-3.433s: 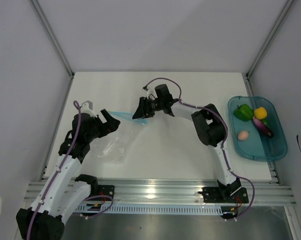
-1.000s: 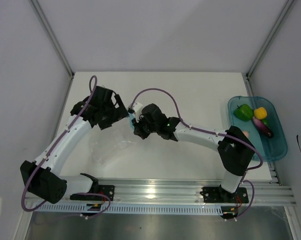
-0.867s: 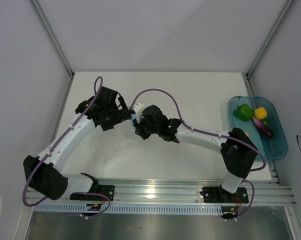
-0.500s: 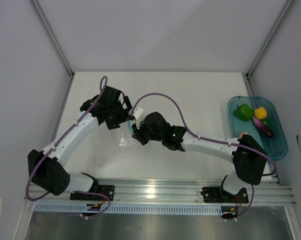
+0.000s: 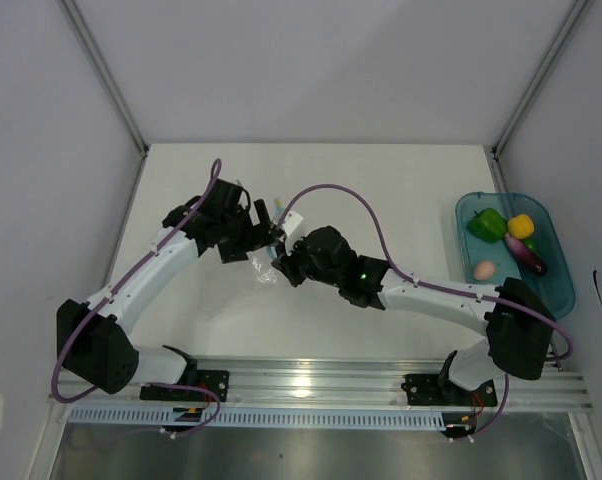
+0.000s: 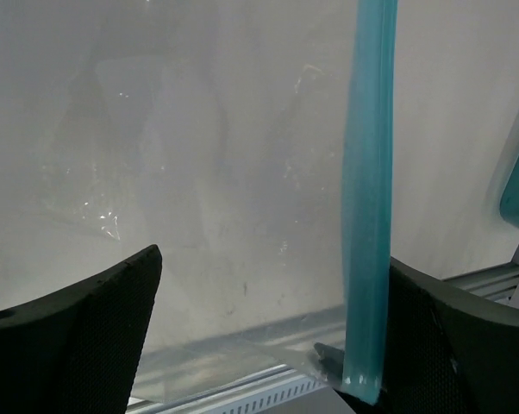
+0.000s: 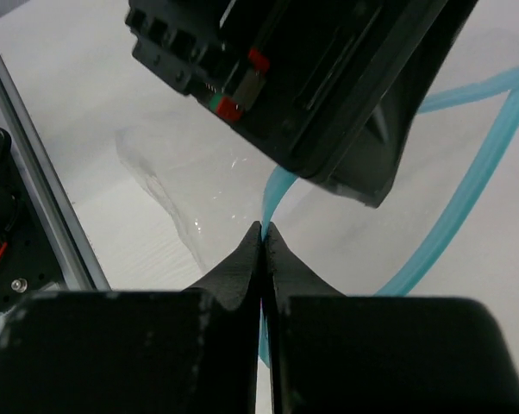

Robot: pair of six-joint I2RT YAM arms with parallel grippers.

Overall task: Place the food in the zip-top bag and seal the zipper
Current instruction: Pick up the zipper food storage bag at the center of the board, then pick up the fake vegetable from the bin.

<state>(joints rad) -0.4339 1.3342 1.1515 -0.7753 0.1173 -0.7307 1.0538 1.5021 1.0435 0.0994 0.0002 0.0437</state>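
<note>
Gripping the bag [image 5: 259, 268] by its zipper [image 6: 367, 216]
right pincer [image 7: 261, 231] clamped on it, left pincer [image 6: 272, 328] apart around it; the slick strip could slip before the left bites.

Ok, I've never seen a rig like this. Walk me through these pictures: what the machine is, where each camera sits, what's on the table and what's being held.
The machine is a pair of robot arms bolted to a white table. The wide picture looks down from above. The other two pictures come from a camera on each wrist. The right pincer is shut on the teal zipper of a clear zip-top bag. The left pincer is open, and that strip hangs between its fingers. On the right, a teal tray holds a toy green pepper, yellow pepper, eggplant and egg. None of them is in the bag yet.
</note>
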